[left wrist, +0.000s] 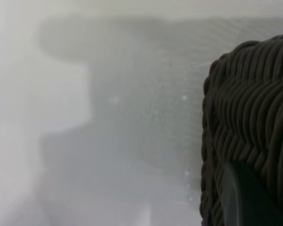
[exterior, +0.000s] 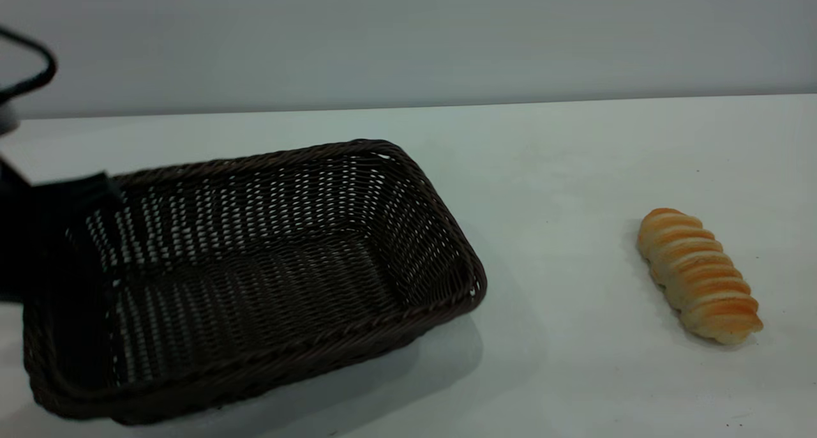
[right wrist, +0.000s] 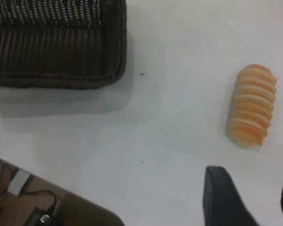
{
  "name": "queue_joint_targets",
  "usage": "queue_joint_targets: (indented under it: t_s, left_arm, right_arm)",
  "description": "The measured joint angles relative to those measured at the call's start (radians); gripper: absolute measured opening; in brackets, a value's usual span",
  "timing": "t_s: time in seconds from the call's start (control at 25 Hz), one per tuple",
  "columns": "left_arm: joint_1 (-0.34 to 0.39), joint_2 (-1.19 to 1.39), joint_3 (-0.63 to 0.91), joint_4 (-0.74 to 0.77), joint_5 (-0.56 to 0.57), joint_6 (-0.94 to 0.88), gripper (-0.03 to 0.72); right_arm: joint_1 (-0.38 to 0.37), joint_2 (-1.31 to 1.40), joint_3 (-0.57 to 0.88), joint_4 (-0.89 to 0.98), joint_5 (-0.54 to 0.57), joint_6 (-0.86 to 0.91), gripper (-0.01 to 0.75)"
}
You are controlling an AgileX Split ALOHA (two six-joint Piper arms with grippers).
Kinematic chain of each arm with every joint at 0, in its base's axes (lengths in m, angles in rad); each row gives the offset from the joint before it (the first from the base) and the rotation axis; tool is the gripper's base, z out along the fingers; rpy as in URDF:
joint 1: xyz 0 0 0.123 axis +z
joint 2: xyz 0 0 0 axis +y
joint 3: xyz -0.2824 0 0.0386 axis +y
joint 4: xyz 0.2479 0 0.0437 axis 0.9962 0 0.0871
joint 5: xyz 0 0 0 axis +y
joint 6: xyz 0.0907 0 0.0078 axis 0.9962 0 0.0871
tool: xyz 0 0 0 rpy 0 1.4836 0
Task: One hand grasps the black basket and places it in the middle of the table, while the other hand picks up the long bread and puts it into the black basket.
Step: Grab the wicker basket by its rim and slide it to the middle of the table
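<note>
Left gripper (exterior: 96, 198) sits at the left short end of the black basket (exterior: 268, 265), one finger (left wrist: 245, 197) dark against the braided rim in the left wrist view. Looks clamped onto that rim, since the basket's left end seems raised off the table (exterior: 574, 157) with shadow under it. Read as grasping the basket; the opposing finger is hidden.

Right gripper (right wrist: 247, 197) hovers above the table short of the long bread (exterior: 699, 275), fingers spread apart, holding nothing. It does not show in the exterior view.

Basket lies left of centre, not yet mid-table. Bread lies well apart from it on the right, flat on the table, angled.

Risks, as judgement:
- Single-end grip on a wide basket: far end could sag, swing or drag, and the rim could slip out of the pinch.
- Open weave may snag a fingertip on release.
- Bread is rounded and ridged; an off-centre pinch could roll or squirt it away.
- If the basket lands too far right, it could bump the bread.

Materials: basket dark brown-black wicker-style weave, rectangular, shallow, sloped open sides, thick braided rim. Bread golden-orange and cream, elongated, spiral ridges, matte. Table plain white, smooth, few dark specks.
</note>
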Motion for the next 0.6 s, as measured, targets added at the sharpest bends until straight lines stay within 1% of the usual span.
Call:
queue_joint_targets:
  t_s: [0.12, 0.32, 0.48, 0.6]
  left_arm:
    - [-0.026, 0.005, -0.078, 0.016, 0.072, 0.034, 0.131]
    - [-0.059, 0.075, -0.185, 0.021, 0.138, 0.061, 0.131]
    - [-0.093, 0.18, -0.251, 0.009, 0.173, 0.105, 0.131]
    - [-0.113, 0.236, -0.273, -0.001, 0.174, 0.113, 0.133]
  right_arm:
    - [0.0, 0.0, 0.0, 0.0, 0.0, 0.0, 0.291]
    - [0.0, 0.0, 0.0, 0.0, 0.0, 0.0, 0.291]
    - [0.0, 0.0, 0.0, 0.0, -0.001, 0.0, 0.291]
    - [0.0, 0.0, 0.0, 0.0, -0.002, 0.0, 0.291]
